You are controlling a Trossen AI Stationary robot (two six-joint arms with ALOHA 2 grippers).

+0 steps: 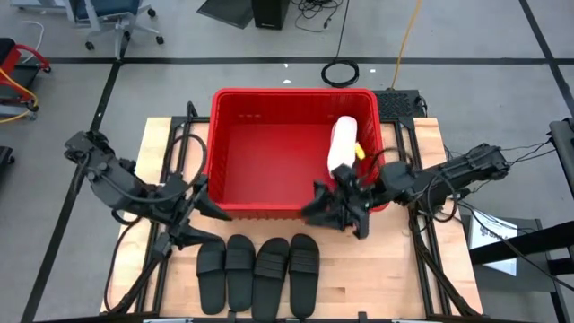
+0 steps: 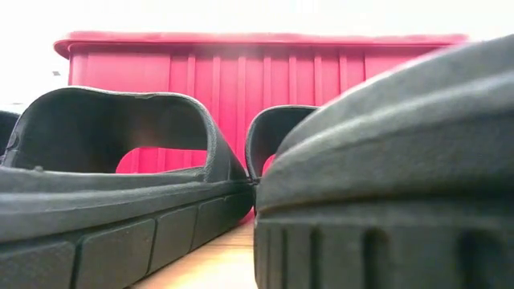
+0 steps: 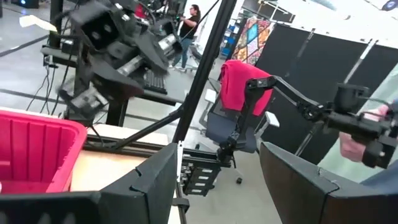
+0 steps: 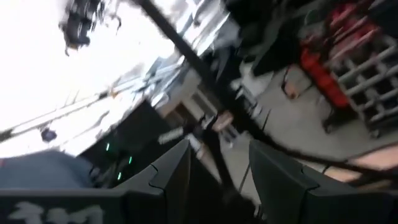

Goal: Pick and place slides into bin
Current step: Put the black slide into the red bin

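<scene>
The red bin (image 1: 291,92) stands at the middle of the wooden table, with its wall (image 2: 257,72) behind the sandals in the low view. One pale slide (image 1: 342,144) lies inside along the bin's right wall. Several black slides (image 1: 257,274) lie side by side on their soles near the table's front edge, and they fill the low view (image 2: 120,160). My left gripper (image 1: 211,220) hangs open off the bin's near left corner (image 3: 37,149); its wrist view (image 3: 217,155) shows nothing between the fingers. My right gripper (image 1: 325,213) hangs open at the bin's near right corner, also with nothing between its fingers (image 4: 221,155).
Bare wood (image 1: 161,144) shows left and right of the bin. Frame bars and cables run along both table sides. Beyond the table, the left wrist view shows a person (image 3: 189,22), a hand (image 3: 354,140) and an office chair draped in red cloth (image 3: 242,87).
</scene>
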